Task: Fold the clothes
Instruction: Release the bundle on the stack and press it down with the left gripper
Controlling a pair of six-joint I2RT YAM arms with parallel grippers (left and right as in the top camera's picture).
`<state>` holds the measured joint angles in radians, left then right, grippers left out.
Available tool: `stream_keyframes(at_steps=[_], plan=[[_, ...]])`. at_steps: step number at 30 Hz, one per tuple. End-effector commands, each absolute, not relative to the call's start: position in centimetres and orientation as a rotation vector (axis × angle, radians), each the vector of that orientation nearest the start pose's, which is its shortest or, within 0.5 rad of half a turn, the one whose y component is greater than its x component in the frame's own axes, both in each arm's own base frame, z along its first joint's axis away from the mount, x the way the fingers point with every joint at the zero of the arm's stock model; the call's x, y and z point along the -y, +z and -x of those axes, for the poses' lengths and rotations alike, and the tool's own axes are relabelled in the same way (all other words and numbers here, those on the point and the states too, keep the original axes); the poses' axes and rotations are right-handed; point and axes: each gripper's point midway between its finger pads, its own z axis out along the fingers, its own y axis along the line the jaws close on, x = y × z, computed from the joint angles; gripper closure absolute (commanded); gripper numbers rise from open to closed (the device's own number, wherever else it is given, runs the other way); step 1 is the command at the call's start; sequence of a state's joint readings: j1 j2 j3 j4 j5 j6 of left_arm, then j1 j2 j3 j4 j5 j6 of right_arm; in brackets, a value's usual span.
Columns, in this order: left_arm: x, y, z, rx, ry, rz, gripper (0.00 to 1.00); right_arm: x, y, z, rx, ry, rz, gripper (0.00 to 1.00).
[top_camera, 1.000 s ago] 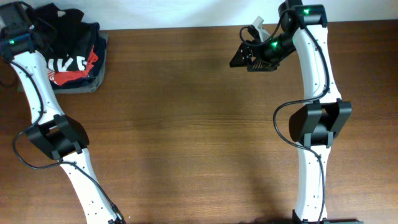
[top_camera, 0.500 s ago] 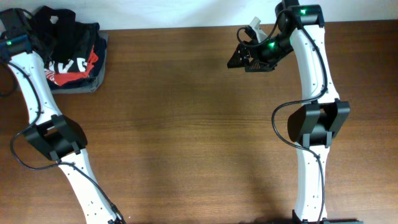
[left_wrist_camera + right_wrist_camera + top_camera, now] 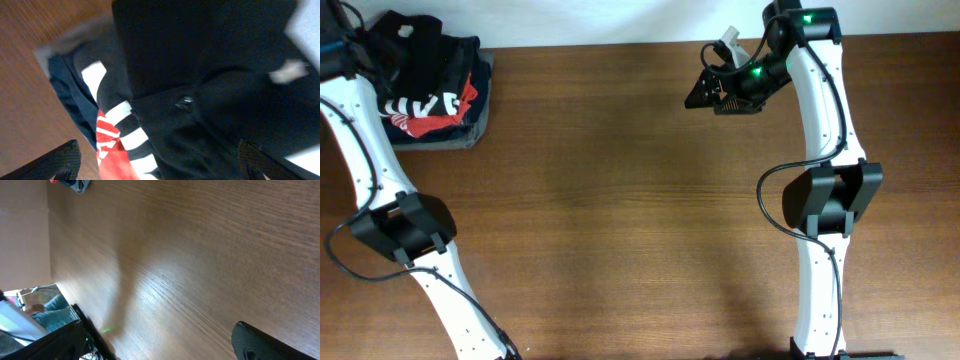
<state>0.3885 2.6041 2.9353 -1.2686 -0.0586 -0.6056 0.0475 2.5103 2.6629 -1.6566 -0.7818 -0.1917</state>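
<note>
Folding has not begun, by the look of it. The black garment (image 3: pixel 408 32) lies crumpled at the table's (image 3: pixel 620 200) 10 o'clock corner, heaped on a folded dark garment with white letters and red print (image 3: pixel 432 105). That one sits on a grey layer (image 3: pixel 455 138). In the left wrist view the black cloth fills much of the frame, showing a small white neck tag (image 3: pixel 287 70) and a tiny logo mark (image 3: pixel 184 102). The left gripper (image 3: pixel 157 155) hangs over it with its fingers spread wide and nothing between them. The right gripper (image 3: pixel 705 92) is near 1 o'clock above bare wood, also spread and empty. What is left is everything: grasp the garment, draw it to the open middle, lay it flat, then make the folds.
</note>
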Motion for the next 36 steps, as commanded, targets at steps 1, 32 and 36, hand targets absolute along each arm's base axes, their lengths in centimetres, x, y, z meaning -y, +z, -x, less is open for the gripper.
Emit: stream_keyframes(at_steps=[1, 32, 36], plan=[[-23.4, 26.5, -54.6, -2.095, 0.067, 1.072, 0.01, -14.5, 18.0, -47.3, -2.744, 1.116, 0.415, 0.02], [-30.5, 12.3, -64.6, -2.02, 0.42, 0.779, 1.0, -14.5, 18.0, -47.1, -2.755, 1.121, 0.409, 0.02], [-29.8, 17.2, -65.0, -1.945, 0.422, 0.73, 1.0, -14.5, 18.0, -47.1, -2.754, 1.121, 0.41, 0.02]])
